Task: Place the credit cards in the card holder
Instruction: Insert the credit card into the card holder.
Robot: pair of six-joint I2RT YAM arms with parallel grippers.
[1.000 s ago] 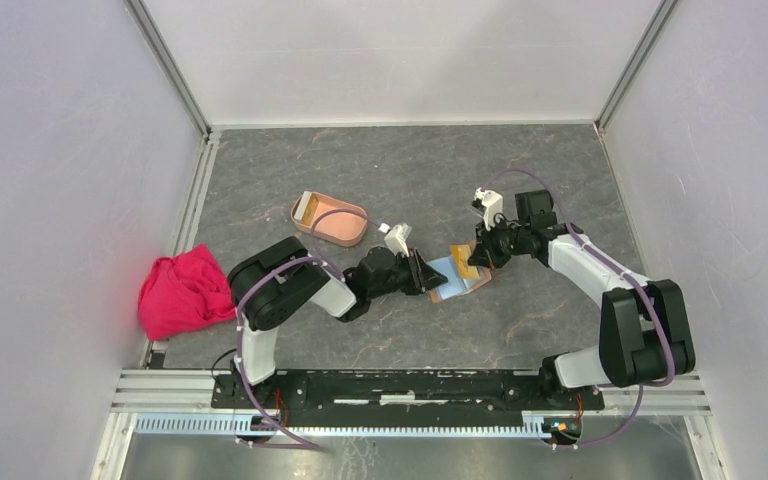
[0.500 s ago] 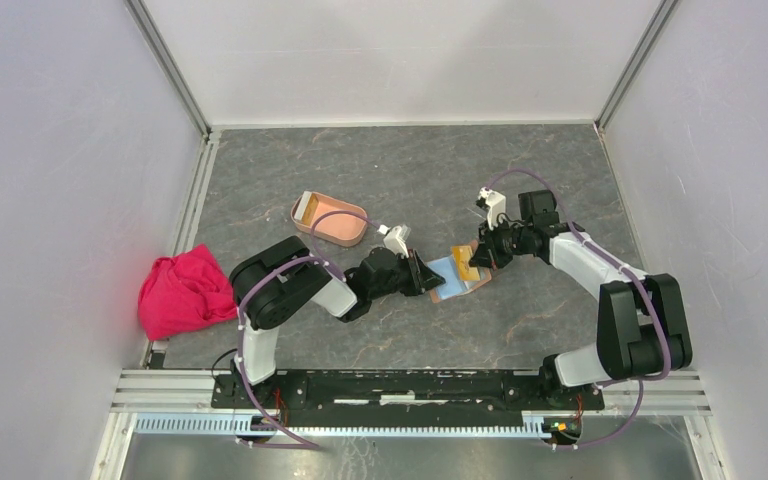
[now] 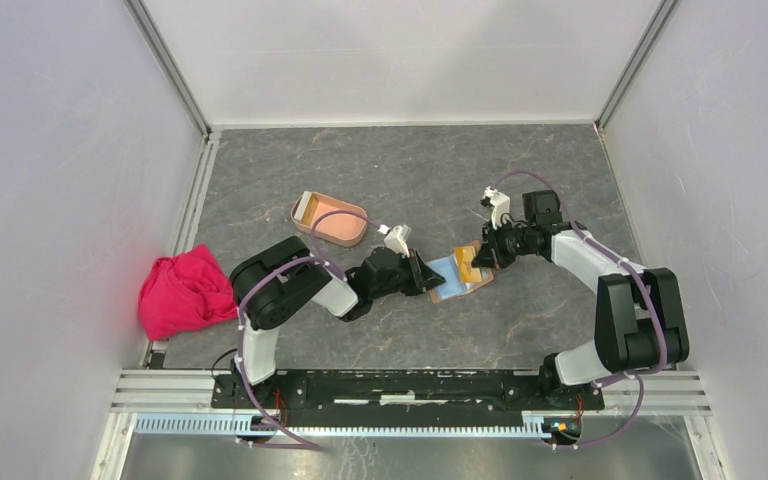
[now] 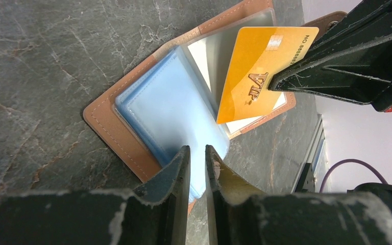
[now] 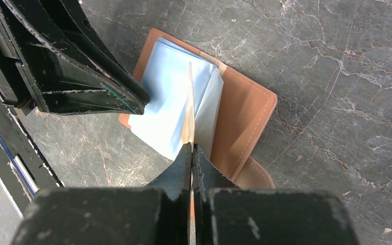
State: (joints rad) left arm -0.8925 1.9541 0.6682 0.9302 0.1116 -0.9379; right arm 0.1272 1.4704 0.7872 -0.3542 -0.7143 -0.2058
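The right end effector (image 5: pixel 191 148) is closed tight on one long edge of an orange credit card (image 4: pixel 255 76). The card stands on edge, its long axis running across the fingertips and slanting down toward the open wallet (image 4: pixel 117 132). The face printed "VIP" is turned toward the left arm. Its free edge sits over the clear pockets in the wallet's middle; whether it touches them I cannot tell.

The left end effector (image 4: pixel 196 153) has its fingers nearly together, with the near edge of the wallet's blue plastic sleeves (image 4: pixel 168 112) caught in the thin gap between them. These sleeves lie just beside the card, on the left arm's side.

The brown leather wallet lies open and flat on the grey marbled table (image 3: pixel 410 170), its snap tab under the right arm.

The salmon-pink card holder (image 3: pixel 332 222) sits well apart, beyond the left arm, with its long axis running from far-left to near-right. Something orange lies at its far-left end. A crumpled red cloth (image 3: pixel 182 290) rests at the table's left edge.
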